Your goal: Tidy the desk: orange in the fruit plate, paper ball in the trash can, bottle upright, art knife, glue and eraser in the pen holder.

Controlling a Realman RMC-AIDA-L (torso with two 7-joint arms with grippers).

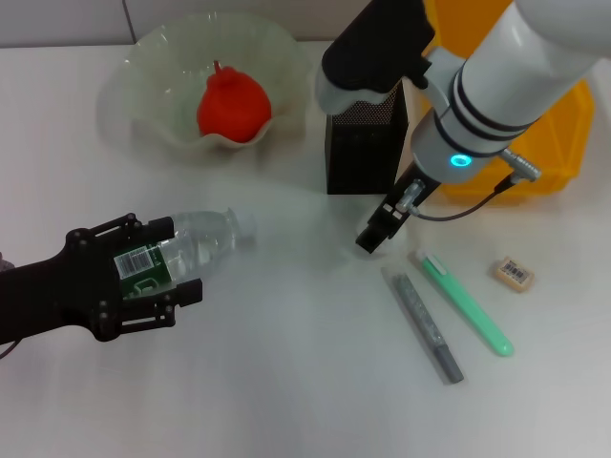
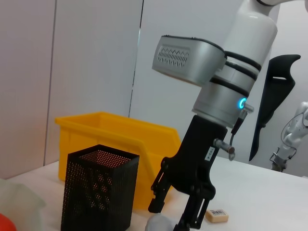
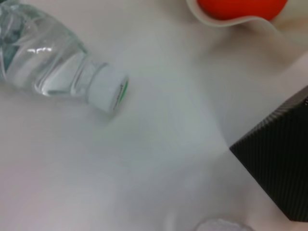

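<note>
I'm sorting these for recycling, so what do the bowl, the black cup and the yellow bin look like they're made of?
The bowl looks like translucent pale-green glass, possibly plastic: light passes through its wavy rim. The black cup appears to be matte perforated metal mesh, with rows of tiny holes across its walls. The yellow bin looks like smooth moulded plastic, with even colour and thick rounded edges.
</note>
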